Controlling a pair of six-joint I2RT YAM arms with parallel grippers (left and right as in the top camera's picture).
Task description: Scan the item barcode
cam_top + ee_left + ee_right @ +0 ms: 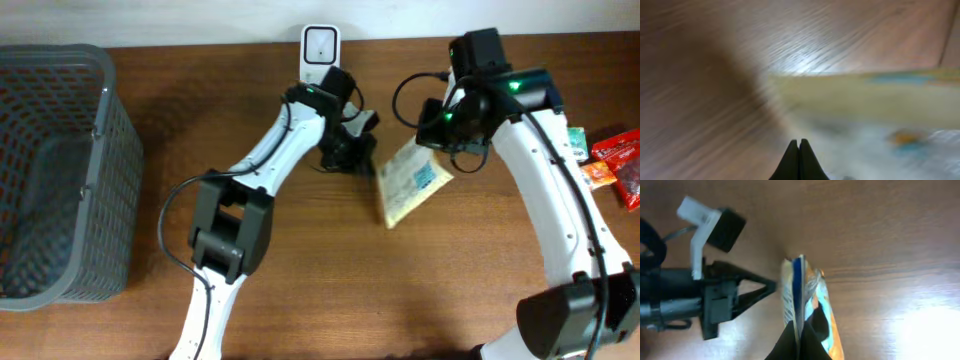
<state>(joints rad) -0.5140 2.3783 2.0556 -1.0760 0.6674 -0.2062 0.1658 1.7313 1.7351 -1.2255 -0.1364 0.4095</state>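
Bare table (pixel 400 290) lies open at 6 o'clock between the two arms, and again at 8 o'clock between the left arm and the grey basket (pixel 118 190), which walls off 9 o'clock. At centre the left tool (pixel 358 158) and the right tool (pixel 440 130) crowd the yellow packet (pixel 410 180) from either side. The white scanner (pixel 320 45) stands at 12 o'clock; snack packets (pixel 615 165) block 3 o'clock.

Left gripper (pixel 799 143) pinched shut (tips touching); right gripper (pixel 799 325) clamped on the packet (pixel 410 180)
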